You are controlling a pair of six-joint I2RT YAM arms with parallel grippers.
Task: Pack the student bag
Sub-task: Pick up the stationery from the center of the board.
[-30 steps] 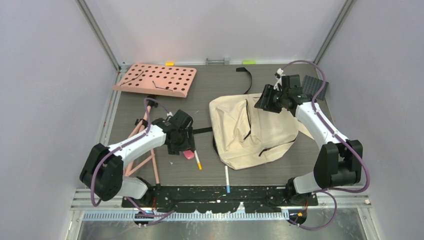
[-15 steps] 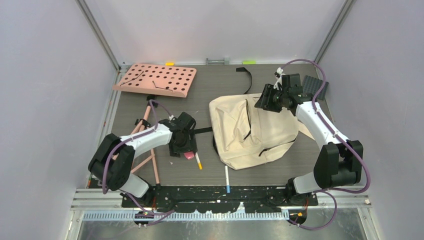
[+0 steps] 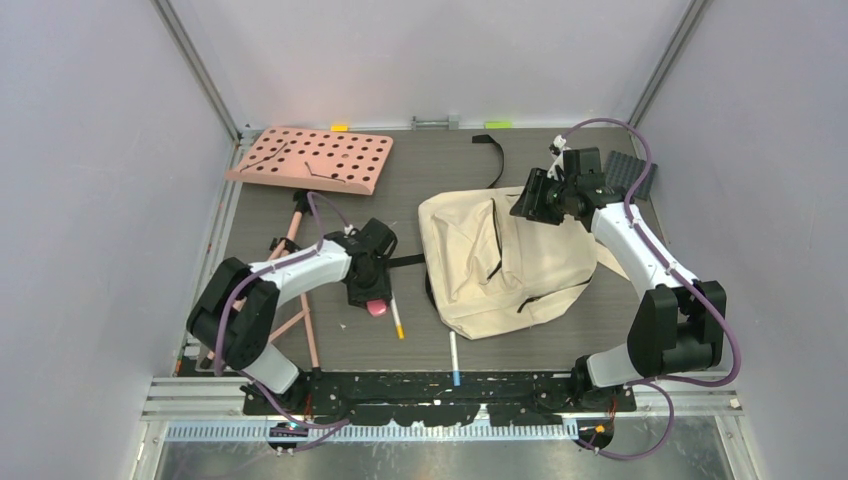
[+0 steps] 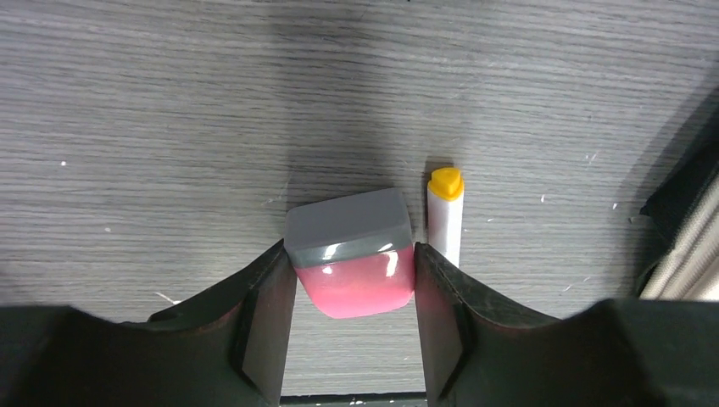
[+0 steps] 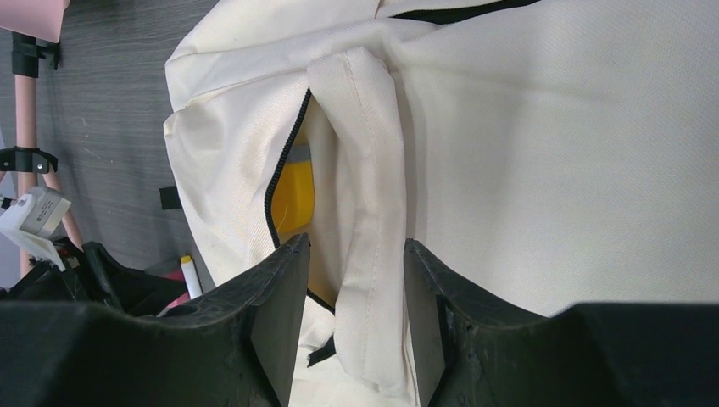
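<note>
The student bag [image 3: 510,265], cream fabric with black zips, lies flat right of centre. Its zip gapes in the right wrist view, showing something yellow [image 5: 292,199] inside. My right gripper [image 3: 522,205] is above the middle of the bag's far part. In its own view the right gripper [image 5: 352,246] hovers part open above a raised fold of the bag [image 5: 551,127], touching nothing. My left gripper [image 4: 352,254] is down on the table, both pads pressed against a pink-and-grey eraser [image 4: 348,225], seen from above as the eraser [image 3: 377,309].
A white pen with a yellow cap [image 4: 445,216] lies right beside the eraser. A blue-capped pen [image 3: 454,360] lies near the front edge. A pink perforated board [image 3: 315,158] with pink legs [image 3: 300,300] lies at the left, a dark mat [image 3: 628,172] at the back right.
My left gripper has narrowed its jaws onto the eraser, and the left arm has shifted a little toward the bag. The right arm has stayed where it was.
</note>
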